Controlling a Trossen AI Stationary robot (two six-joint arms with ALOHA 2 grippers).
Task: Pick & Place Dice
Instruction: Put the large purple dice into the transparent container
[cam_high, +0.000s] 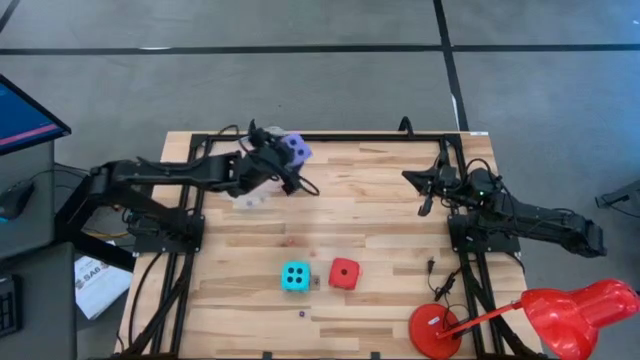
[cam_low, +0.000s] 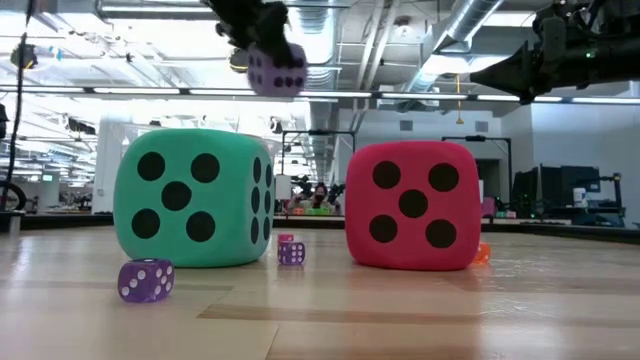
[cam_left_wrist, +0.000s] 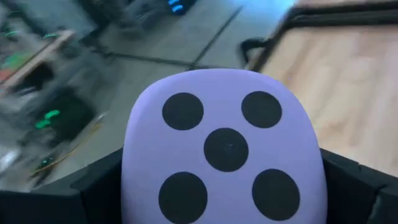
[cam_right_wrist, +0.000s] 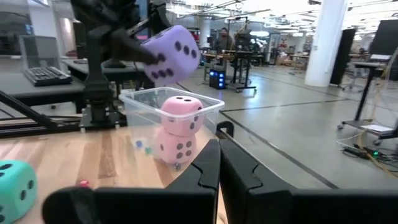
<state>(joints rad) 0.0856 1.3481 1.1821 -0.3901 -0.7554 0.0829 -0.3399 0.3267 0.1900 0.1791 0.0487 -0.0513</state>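
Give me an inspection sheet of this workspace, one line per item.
Surface: wooden table, light planks, dark frame along the edges.
Job's things: violet die held in the air above the clear tub; two pink dice stacked in the tub; cyan die and red die on the table, apart.
Clutter: small purple dice on the table; red lamp at the table's corner.
Grippers: left gripper shut on the violet die; right gripper shut, empty, waiting at the table's right edge.
Cables: a dark cable near the lamp.
Surroundings: open workshop hall; a person far behind.
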